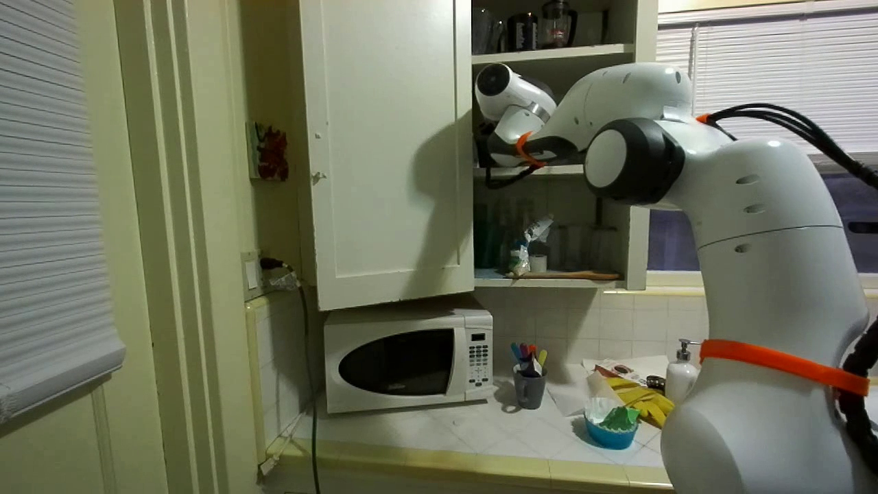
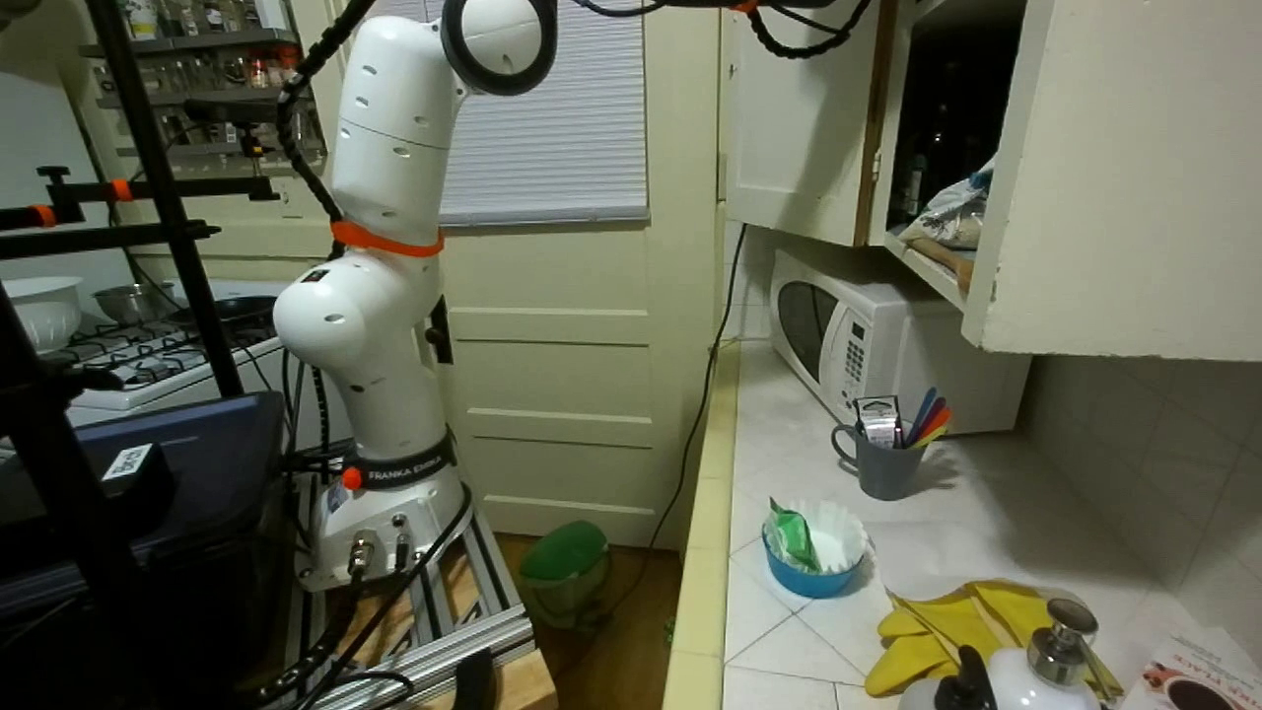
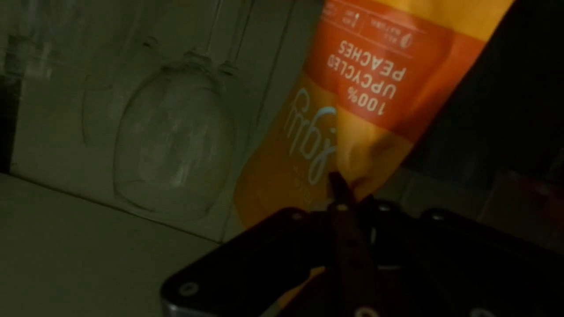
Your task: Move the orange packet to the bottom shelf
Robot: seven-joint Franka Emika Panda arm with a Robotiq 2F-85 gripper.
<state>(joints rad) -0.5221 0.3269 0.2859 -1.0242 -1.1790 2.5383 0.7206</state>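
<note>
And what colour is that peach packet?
The packet is yellow-orange with a red-orange band across it, though dimly lit; best seen in the wrist view.

Ext. views share microwave (image 1: pixel 405 360), wrist nr. packet (image 3: pixel 379 75)

In an exterior view, the microwave (image 1: pixel 408 361) stands on the counter (image 1: pixel 411 433). Right of it: 1 mug (image 1: pixel 529 391), just beside; 1 bowl (image 1: pixel 610 438) and gloves (image 1: pixel 641 399), farther off; the bottom shelf (image 1: pixel 549 283), higher up.

The arm (image 1: pixel 782 199) reaches above the bottom shelf (image 1: pixel 549 283).
</note>
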